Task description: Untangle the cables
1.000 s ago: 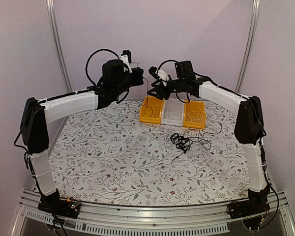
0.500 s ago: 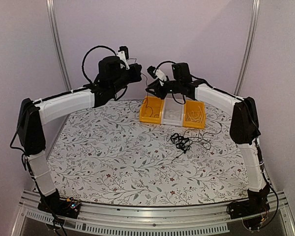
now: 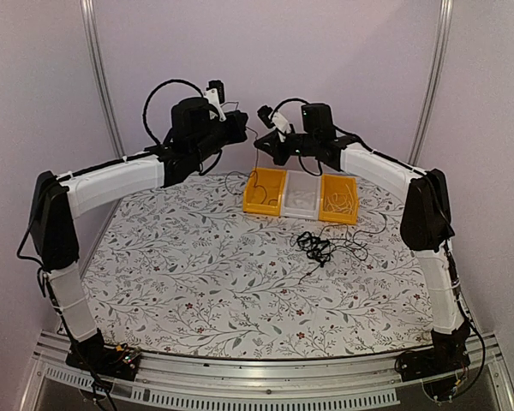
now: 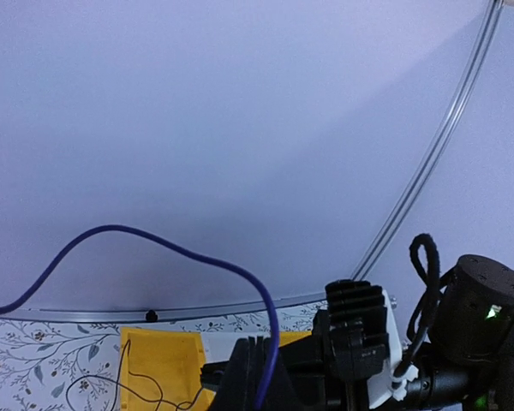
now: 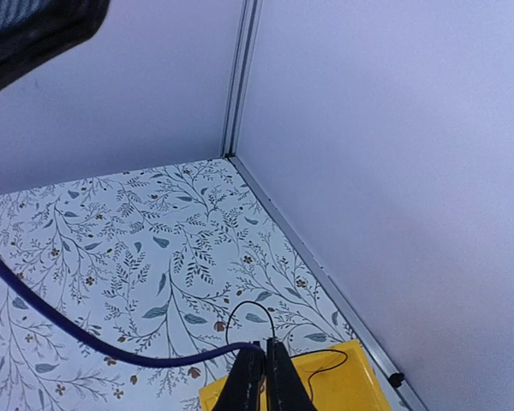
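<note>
The cables lie in two places. A knotted black clump (image 3: 315, 247) rests on the floral table in front of the bins. One strand is lifted at the back, between my two grippers. My left gripper (image 3: 240, 128) (image 4: 255, 342) is shut on that strand (image 4: 111, 228), which looks bluish up close and arches away to the left. My right gripper (image 3: 264, 145) (image 5: 264, 344) is shut on the same bluish strand (image 5: 168, 360) at its tips. A thin black end (image 5: 244, 306) loops from there down into the left yellow bin (image 3: 261, 205).
Three bins stand in a row at the back: yellow, white (image 3: 300, 207), yellow (image 3: 338, 212), the right one with coiled wire in it. Loose strands trail from the clump toward the right arm. Walls and a metal corner post close in behind.
The right gripper has shut on the lifted strand and drawn slightly up and toward the left gripper. The left arm shifted a little at first, then held still.
</note>
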